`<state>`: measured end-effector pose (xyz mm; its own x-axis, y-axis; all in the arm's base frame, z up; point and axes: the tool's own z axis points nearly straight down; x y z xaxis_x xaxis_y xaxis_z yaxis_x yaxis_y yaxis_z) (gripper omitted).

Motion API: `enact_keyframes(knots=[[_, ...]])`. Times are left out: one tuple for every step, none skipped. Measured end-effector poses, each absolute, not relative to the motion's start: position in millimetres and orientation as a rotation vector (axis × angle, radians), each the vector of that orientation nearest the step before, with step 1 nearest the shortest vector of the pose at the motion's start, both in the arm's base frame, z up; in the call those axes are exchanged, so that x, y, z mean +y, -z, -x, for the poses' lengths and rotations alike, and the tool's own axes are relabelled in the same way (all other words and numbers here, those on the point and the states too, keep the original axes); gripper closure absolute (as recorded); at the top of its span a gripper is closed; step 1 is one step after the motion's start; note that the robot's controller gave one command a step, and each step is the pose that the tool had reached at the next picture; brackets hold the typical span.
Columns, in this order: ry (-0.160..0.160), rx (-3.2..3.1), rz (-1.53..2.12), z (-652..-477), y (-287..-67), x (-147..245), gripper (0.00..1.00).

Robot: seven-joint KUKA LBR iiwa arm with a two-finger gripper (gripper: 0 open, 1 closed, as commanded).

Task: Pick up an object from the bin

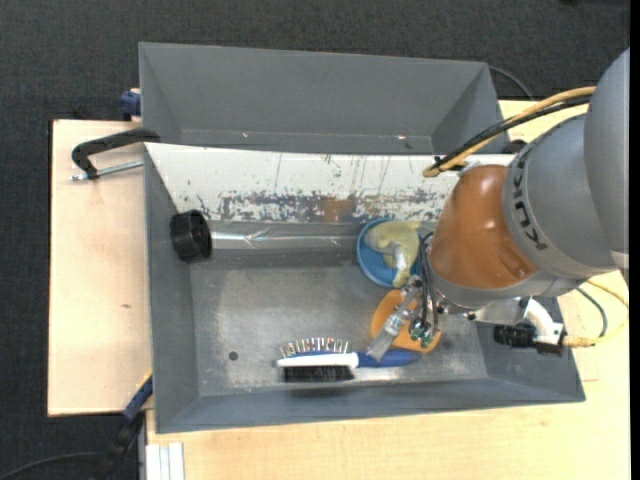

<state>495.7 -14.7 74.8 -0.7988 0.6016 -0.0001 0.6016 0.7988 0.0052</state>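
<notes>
My gripper (386, 340) reaches down at the front right of the bin, under the arm's orange cover. Its tip is right over an orange rounded thing (384, 318) and the blue handle (398, 360) of a brush. The brush head (318, 369), white with black bristles, lies to the left along the front wall. Whether anything is held is hidden from me. Just behind the gripper sits a blue bowl-shaped thing (376, 255) with a pale yellow piece (400, 238) in it.
A black round cap (190, 236) sits at the left end of a clear tube (285, 238) lying along the back wall. Small silver pins stand on the back of the brush head. The arm covers the bin's right side.
</notes>
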Motion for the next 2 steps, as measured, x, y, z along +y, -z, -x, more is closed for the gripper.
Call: enact_keyframes(knots=[[-0.005, 2.973, -0.99, -497.5, -180.6, -14.1, 1.0], [-0.004, 2.977, -0.988, -498.8, -189.4, -13.4, 1.0]])
